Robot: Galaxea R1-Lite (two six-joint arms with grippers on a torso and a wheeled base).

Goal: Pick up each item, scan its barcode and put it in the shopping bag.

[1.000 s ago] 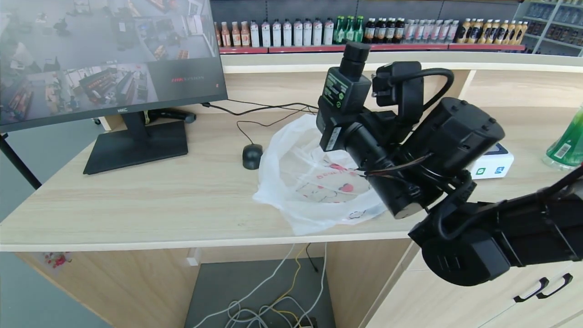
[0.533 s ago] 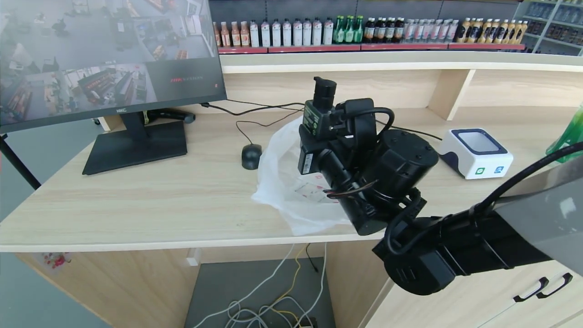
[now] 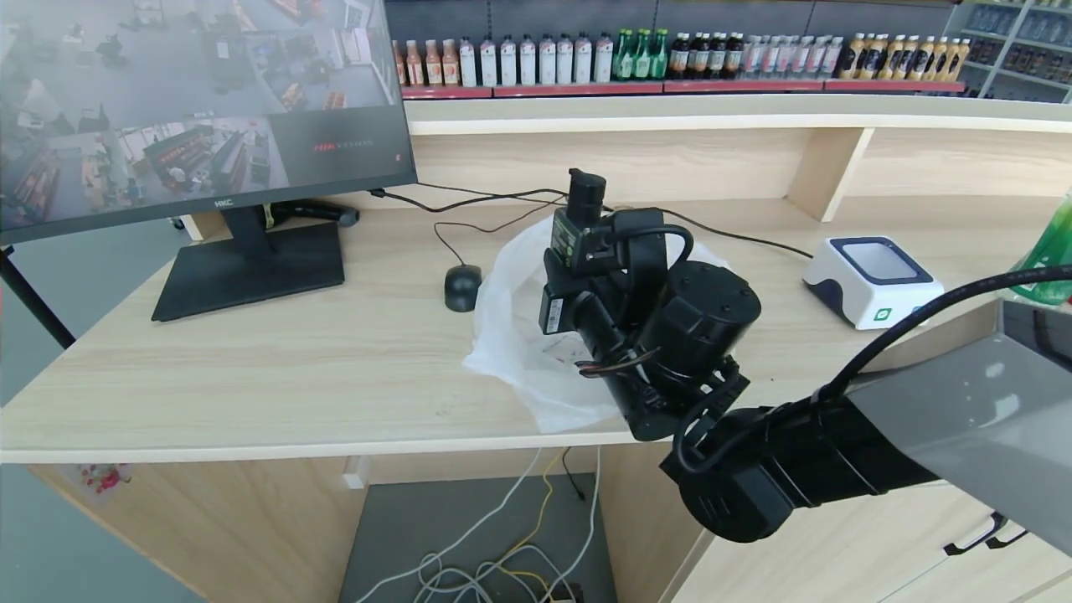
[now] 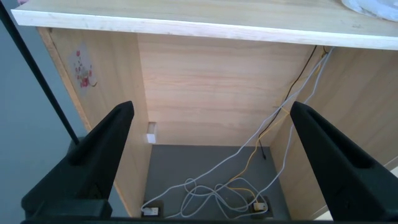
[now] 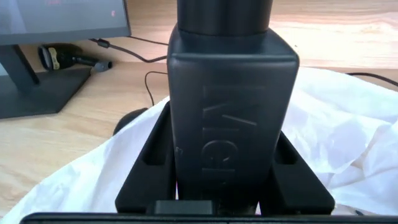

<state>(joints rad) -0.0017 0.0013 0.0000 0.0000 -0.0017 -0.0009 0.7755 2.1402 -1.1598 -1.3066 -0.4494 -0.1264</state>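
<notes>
A black rectangular bottle with a dark round cap (image 3: 576,228) is clamped upright in my right gripper (image 3: 586,255), just over the crumpled white shopping bag (image 3: 509,335) on the wooden counter. The right wrist view has the bottle (image 5: 231,118) up close between the two black fingers (image 5: 146,171), with the bag (image 5: 351,140) spread beneath it. The white barcode scanner (image 3: 871,280) sits to the right of the bag. My left gripper (image 4: 211,155) hangs open above the counter's height, holding nothing.
A monitor on a black stand (image 3: 251,260) fills the counter's left side, with a black mouse (image 3: 462,286) and cables beside the bag. A green bottle (image 3: 1047,255) stands at the far right edge. Loose wires (image 4: 217,186) lie on the floor under the counter.
My right arm has swung left and down with the black bottle, from beside the scanner to over the bag. The scanner is now uncovered.
</notes>
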